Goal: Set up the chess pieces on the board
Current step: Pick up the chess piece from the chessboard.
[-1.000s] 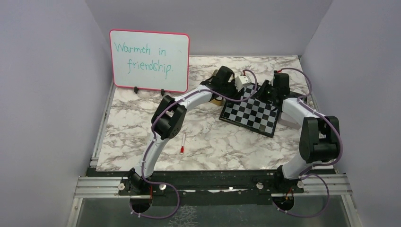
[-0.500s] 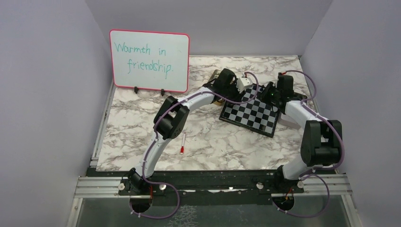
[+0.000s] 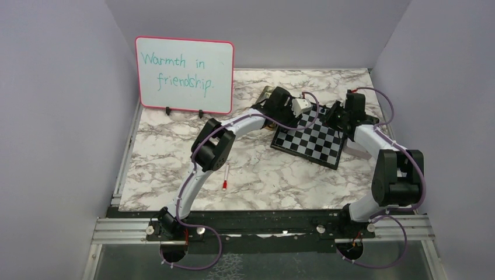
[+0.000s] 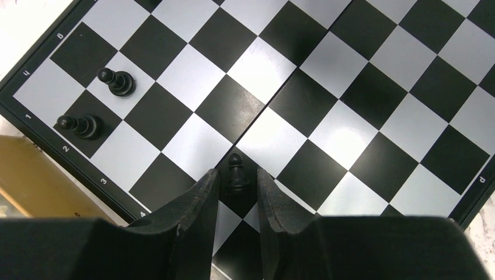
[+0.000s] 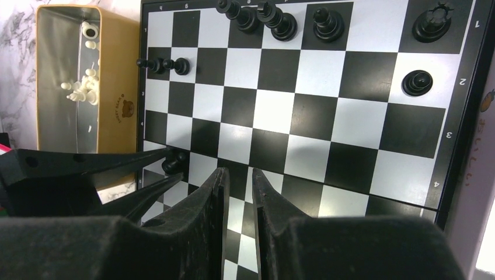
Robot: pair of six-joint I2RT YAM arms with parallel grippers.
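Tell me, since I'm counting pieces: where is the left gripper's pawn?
In the left wrist view, the pawn stands between the left gripper's fingers near the board's centre fold.
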